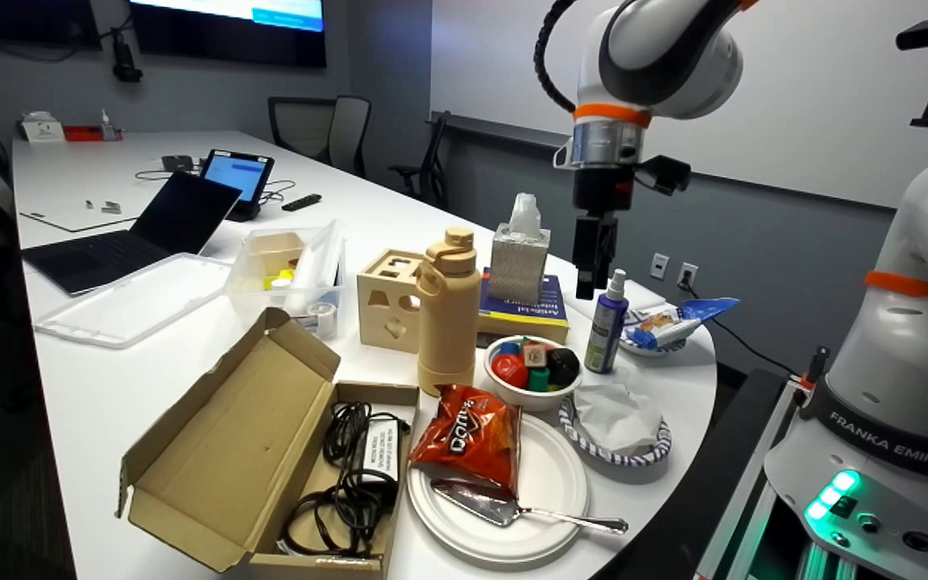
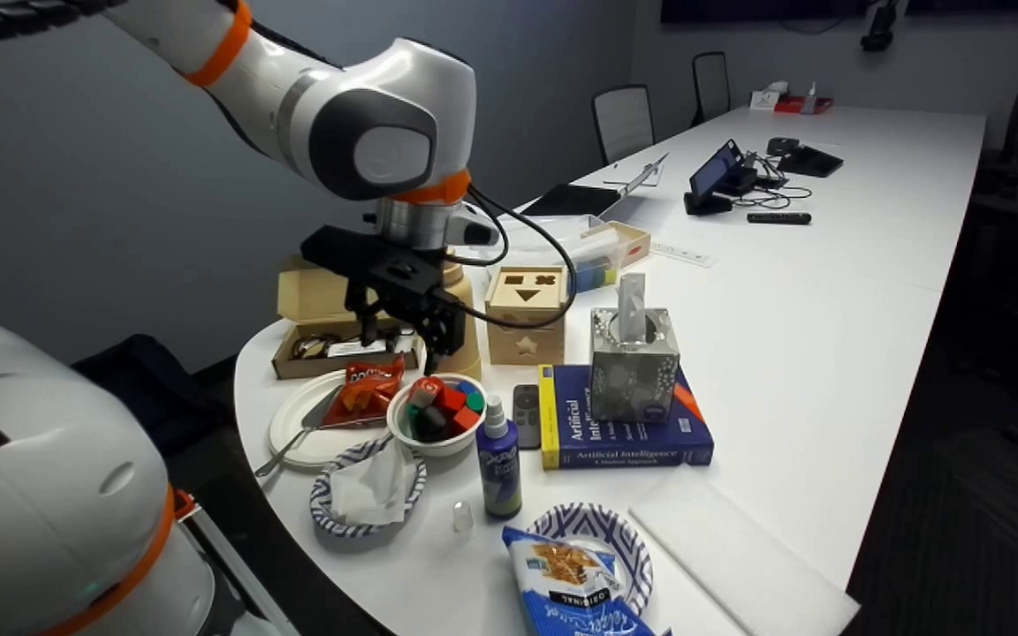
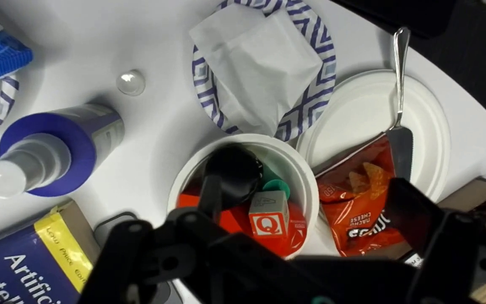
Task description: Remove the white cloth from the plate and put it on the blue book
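The gripper [image 3: 305, 190] hangs over the bowl [image 1: 528, 400], its 2 fingers spread wide with nothing between them; released like this, it looks set to approach rather than carry. The cloth [image 3: 262, 69] lies on the patterned plate [image 3: 315, 95], folded and loosely creased, with 1 corner reaching past the rim in the wrist view. The task seems at its start, with the pick not yet made. The raised creases probably offer the best purchase: flat parts of such limp stuff may slip from the fingers, or bring along the plate, which looks light.

The book [image 2: 633, 452] lies flat, cover up, which makes it a steady, low shelf. The box [image 2: 633, 375] stands upright on part of it, so the cloth likely has to go on the bare cover by the yellow band [image 3: 63, 247]. The bowl gathers its blocks [image 3: 268, 223] close beside the plate; whether the 2 rims touch is hard to tell. A remote [image 2: 527, 420] lies flat between bowl and book, low enough to be little hindrance. The bottle [image 2: 500, 481] stands upright near the way from plate to book, so a high lift seems wise, lest a trailing edge catch its top. A clear cap [image 3: 131, 83] lies just beside it, perhaps the bottle's own.
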You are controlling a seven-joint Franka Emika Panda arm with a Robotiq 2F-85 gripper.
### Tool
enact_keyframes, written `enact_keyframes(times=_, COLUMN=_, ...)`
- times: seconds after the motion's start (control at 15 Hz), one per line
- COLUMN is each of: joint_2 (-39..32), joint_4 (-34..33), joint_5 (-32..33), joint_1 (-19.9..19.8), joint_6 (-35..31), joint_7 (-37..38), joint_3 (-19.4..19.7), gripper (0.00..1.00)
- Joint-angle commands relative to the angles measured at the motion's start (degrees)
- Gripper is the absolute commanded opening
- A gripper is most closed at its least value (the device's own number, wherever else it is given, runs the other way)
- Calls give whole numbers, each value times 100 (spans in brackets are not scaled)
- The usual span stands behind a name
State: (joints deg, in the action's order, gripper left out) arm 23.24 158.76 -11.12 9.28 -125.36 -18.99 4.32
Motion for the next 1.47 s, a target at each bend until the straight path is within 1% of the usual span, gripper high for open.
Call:
enact_keyframes(times=0.0, joint_2=-688, joint_4=-4, joint_5=-382, joint_1=-8, joint_6=-440, joint_7=-775, joint_3=225, gripper=100)
enact_keyframes(times=0.2, joint_2=-1048, joint_4=-4, joint_5=-582, joint_1=-83, joint_6=-367, joint_7=-1111, joint_3=272, gripper=100)
enact_keyframes(times=0.27, joint_2=-1133, joint_4=-5, joint_5=-621, joint_1=-120, joint_6=-285, joint_7=-1135, joint_3=247, gripper=100)
enact_keyframes(times=0.4, joint_2=-1324, joint_4=-6, joint_5=-688, joint_1=-178, joint_6=-320, joint_7=-1242, joint_3=204, gripper=100)
enact_keyframes(times=0.67, joint_2=-1816, joint_4=-8, joint_5=-961, joint_1=-240, joint_6=-543, joint_7=-1629, joint_3=133, gripper=100)
enact_keyframes(times=0.93, joint_2=-2278, joint_4=-10, joint_5=-1397, joint_1=-349, joint_6=-793, joint_7=-2074, joint_3=2, gripper=100)
enact_keyframes(times=1.07, joint_2=-2477, joint_4=-9, joint_5=-1585, joint_1=-427, joint_6=-923, joint_7=-2255, joint_3=-101, gripper=100)
enact_keyframes(times=1.4, joint_2=-2894, joint_4=-14, joint_5=-1792, joint_1=-701, joint_6=-1232, joint_7=-2498, joint_3=-342, gripper=100)
